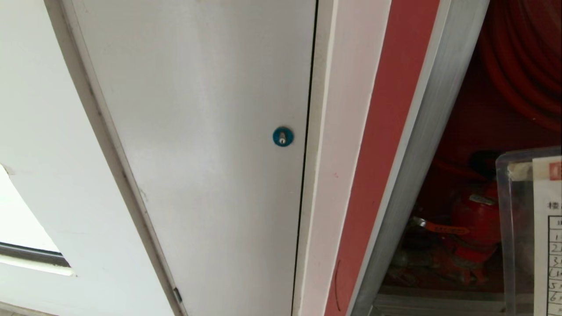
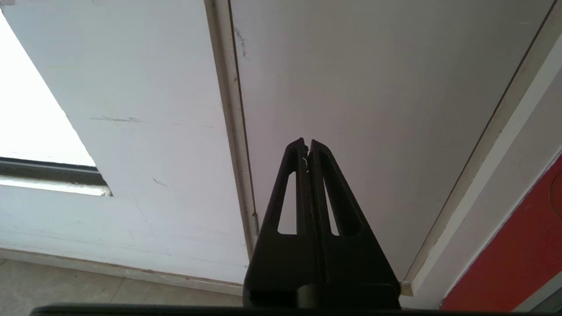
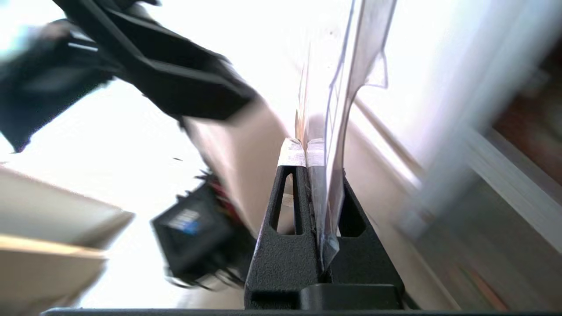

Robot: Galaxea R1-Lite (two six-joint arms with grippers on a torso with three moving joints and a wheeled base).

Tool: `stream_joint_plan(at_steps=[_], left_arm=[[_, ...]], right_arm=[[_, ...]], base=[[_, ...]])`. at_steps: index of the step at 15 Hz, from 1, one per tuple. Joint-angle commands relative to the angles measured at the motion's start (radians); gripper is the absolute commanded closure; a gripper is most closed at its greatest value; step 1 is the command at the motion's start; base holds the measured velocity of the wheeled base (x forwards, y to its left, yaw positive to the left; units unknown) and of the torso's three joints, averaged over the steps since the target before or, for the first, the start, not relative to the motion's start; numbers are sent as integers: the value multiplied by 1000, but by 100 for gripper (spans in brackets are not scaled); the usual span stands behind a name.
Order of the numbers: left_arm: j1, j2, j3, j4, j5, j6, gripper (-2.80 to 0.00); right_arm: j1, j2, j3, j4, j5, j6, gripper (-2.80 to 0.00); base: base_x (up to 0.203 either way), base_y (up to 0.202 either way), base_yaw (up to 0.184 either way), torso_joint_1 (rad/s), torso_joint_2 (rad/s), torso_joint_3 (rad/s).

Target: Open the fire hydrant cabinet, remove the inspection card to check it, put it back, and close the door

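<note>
left gripper (image 2: 307, 147) — matte black, triangular cutouts | right gripper (image 3: 305, 151) — black, white-taped tips

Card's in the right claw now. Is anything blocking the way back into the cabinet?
Nothing visible does. The inspection card in its clear sleeve, pinched by the right claw, hangs before the open fire hydrant cabinet; the door is out of view.

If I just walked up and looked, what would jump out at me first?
Probably the red inside of the open fire hydrant cabinet at the right of the head view, with its coiled red hose above and red valve below. In front of it, at the lower right corner, is the inspection card in a clear sleeve, pinched in the right tool. A small blue lock dots the plain white door left of the cabinet.
</note>
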Motion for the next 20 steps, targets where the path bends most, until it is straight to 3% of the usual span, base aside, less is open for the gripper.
stream_joint_plan(at_steps=[1, 5, 9, 11, 14, 17, 19, 20], left_arm=[[1, 1, 6, -1, 1, 0, 0], [0, 1, 6, -1, 1, 0, 0], [0, 1, 6, -1, 1, 0, 0], [1, 1, 6, -1, 1, 0, 0], [1, 0, 6, 0, 1, 0, 0], [1, 1, 6, -1, 1, 0, 0], [1, 1, 6, -1, 1, 0, 0], [1, 1, 6, -1, 1, 0, 0]], right_arm=[[1, 76, 39, -88, 111, 1, 0], [55, 151, 95, -237, 216, 7, 0], [196, 280, 142, -454, 240, 38, 0], [227, 314, 163, -644, 241, 145, 0], [278, 343, 191, -912, 236, 375, 0], [336, 379, 277, -1150, 163, 498, 0], [422, 392, 284, -1226, 22, 545, 0], [456, 405, 284, -1260, -8, 573, 0]], base=[[0, 0, 0, 0, 0, 0], [0, 0, 0, 0, 0, 0], [0, 0, 0, 0, 0, 0], [0, 0, 0, 0, 0, 0], [0, 0, 0, 0, 0, 0], [0, 0, 0, 0, 0, 0], [0, 0, 0, 0, 0, 0], [0, 0, 0, 0, 0, 0]])
